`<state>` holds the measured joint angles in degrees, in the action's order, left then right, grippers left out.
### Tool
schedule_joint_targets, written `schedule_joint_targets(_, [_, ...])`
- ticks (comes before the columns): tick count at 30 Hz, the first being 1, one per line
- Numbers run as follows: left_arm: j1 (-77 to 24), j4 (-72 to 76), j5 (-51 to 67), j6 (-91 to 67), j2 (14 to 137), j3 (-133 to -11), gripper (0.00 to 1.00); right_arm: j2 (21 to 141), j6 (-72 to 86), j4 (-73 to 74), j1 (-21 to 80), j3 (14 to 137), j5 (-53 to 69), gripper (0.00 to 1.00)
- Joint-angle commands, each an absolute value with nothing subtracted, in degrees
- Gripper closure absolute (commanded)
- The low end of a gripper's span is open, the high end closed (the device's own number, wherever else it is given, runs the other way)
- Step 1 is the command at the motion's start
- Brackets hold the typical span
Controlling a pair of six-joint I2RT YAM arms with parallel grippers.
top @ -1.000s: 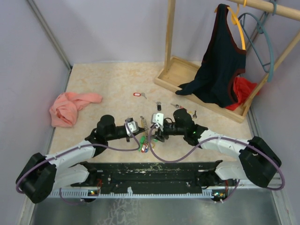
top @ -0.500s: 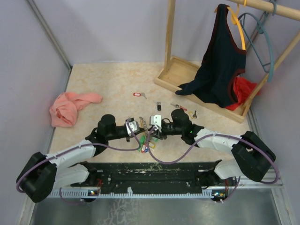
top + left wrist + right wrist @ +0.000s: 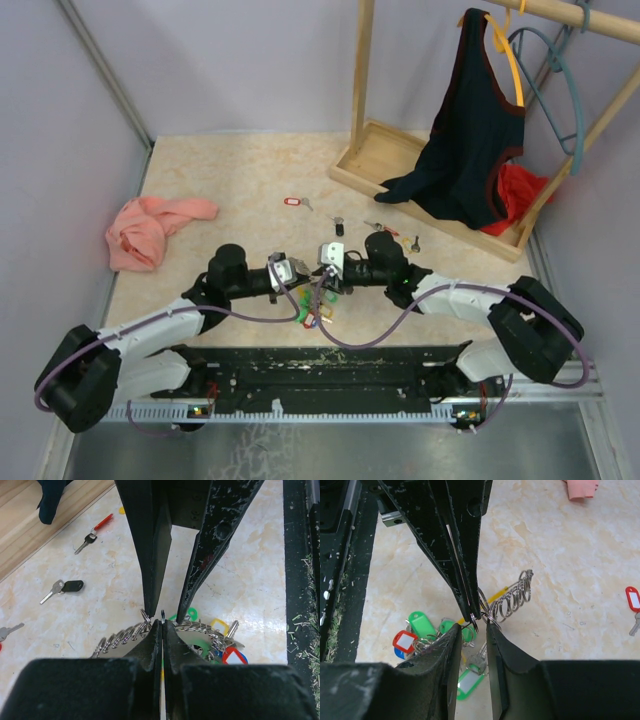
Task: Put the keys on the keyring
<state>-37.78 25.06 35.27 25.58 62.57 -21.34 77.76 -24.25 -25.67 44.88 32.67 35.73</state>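
Left gripper (image 3: 161,627) is pinched tight on the large thin silvery metal keyring (image 3: 512,599), well short of the wooden rack base (image 3: 385,150). Right gripper (image 3: 472,630) straddles it, jaws narrow, apparently holding nothing. Red-tagged key (image 3: 292,201) and black-headed key (image 3: 339,228) lie loose nearer the rack, so threading looks mostly undone

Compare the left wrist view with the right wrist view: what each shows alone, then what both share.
Left wrist only: a loose black-headed key, a red-headed key and the wooden base. Right wrist only: the pink cloth. Both: the left tool shut on the keyring, the right tool open around it, a chain of small rings and the tagged keys.
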Motion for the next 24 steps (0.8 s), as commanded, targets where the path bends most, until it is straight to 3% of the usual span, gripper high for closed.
schedule_joint_targets(1, [-37.88,28.41,37.92,26.16,60.99,-21.58,1.00,78.33,-24.74,-27.14,45.09,35.25,37.88,0.74])
schedule_joint_targets(10, [-37.88,26.02,39.92,26.30,62.59,-23.19,1.00,79.01,-25.71,-27.06,45.08,35.96,38.91,0.81])
schedule_joint_targets(15, [-37.88,24.09,39.97,26.41,63.06,-24.19,0.99,79.77,-26.79,-25.34,45.09,36.78,38.84,0.94])
schedule_joint_targets(17, [-37.88,24.93,38.49,25.34,62.61,-23.85,0.92,79.77,-25.98,-27.03,44.77,35.92,38.47,1.00])
schedule_joint_targets(24, [-36.73,43.15,31.23,17.60,57.16,-14.00,0.65,79.55,-13.86,-45.95,41.46,29.63,41.85,1.00])
